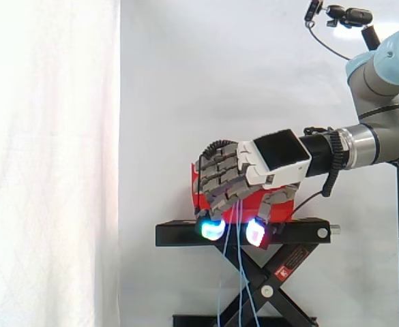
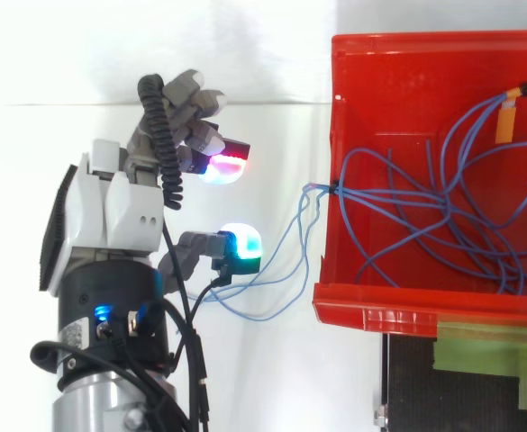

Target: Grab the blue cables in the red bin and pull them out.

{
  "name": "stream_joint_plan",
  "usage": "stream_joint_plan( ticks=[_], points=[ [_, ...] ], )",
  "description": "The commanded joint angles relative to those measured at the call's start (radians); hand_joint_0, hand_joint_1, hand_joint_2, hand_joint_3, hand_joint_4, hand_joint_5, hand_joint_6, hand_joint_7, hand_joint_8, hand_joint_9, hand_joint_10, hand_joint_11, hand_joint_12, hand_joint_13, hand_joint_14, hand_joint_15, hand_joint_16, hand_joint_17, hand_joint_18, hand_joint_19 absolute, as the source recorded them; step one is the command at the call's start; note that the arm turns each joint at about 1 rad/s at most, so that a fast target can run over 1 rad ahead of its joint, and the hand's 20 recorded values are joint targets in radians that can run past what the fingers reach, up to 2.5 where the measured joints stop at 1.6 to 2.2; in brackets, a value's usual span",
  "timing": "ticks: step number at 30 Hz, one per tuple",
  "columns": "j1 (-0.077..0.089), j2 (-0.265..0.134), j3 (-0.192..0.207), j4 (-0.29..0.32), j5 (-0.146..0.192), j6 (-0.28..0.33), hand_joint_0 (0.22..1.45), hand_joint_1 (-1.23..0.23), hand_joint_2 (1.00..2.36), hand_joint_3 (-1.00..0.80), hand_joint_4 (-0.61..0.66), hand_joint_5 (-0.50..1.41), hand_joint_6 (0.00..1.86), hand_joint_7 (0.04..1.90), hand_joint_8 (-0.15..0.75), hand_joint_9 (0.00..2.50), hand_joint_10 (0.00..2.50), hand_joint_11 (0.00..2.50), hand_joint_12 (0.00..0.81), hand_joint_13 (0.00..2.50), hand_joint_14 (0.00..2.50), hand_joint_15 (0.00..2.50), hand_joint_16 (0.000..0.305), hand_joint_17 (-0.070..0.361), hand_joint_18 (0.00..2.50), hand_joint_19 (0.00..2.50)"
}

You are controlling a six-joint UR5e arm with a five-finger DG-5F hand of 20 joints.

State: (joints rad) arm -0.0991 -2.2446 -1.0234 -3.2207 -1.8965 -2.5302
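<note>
Hand: hand (image 1: 274,160) level in front of the red bin (image 2: 398,81), fingers curled down, thumb bent in, closed on a few strands of the blue cables (image 2: 443,216).
Pads: fingertips (image 1: 211,229) glow cyan and magenta, low beside the stand's top.
Surface: black scissor stand (image 1: 179,234) carries the bin; green tape (image 2: 488,346) lies on its top.
Room: white curtain (image 1: 49,163) on the left of the side view, plain pale wall behind.
Cables, look: thin, light blue, tangled in loose loops on the bin floor, one with an orange sleeve (image 2: 506,117).
Cables, place: most inside the bin; several cross its left wall to the thumb and hang down past the stand.
</note>
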Motion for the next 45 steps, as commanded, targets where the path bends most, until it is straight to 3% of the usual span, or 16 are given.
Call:
stream_joint_plan(
  ticks=[1,9,26,32,34,45],
  points=[
    [-0.007,0.0,0.0,0.028,-0.022,0.0,0.68,-1.11,1.0,-1.0,0.07,0.54,0.31,0.63,0.266,0.65,0.01,1.24,0.381,0.54,0.02,0.56,0.05,0.112,0.38,0.38],
    [-0.018,-0.001,0.0,0.114,-0.056,0.0,0.68,-1.1,1.0,-1.0,0.07,0.55,0.2,0.66,0.268,0.65,0.01,1.23,0.38,0.54,0.02,0.56,0.05,0.113,0.38,0.38],
    [-0.059,-0.001,-0.021,0.004,-0.073,0.018,0.68,-1.09,1.0,-1.0,0.06,0.57,0.12,0.69,0.268,0.66,0.01,1.24,0.38,0.54,0.02,0.56,0.05,0.112,0.37,0.37],
    [-0.067,-0.001,-0.023,0.024,-0.082,0.015,0.68,-1.09,1.0,-1.0,0.07,0.58,0.02,0.72,0.268,0.65,0.02,1.22,0.38,0.54,0.02,0.56,0.05,0.111,0.37,0.38],
    [-0.067,-0.001,-0.044,0.028,-0.088,0.003,0.68,-1.09,1.0,-1.0,0.07,0.58,0.0,0.72,0.265,0.65,0.01,1.21,0.378,0.53,0.02,0.56,0.05,0.112,0.37,0.38],
    [-0.07,-0.001,-0.052,0.076,-0.09,-0.017,0.69,-1.09,1.0,-1.0,0.07,0.57,0.0,0.69,0.263,0.64,0.02,1.2,0.38,0.53,0.02,0.56,0.05,0.112,0.37,0.38]
  ],
)
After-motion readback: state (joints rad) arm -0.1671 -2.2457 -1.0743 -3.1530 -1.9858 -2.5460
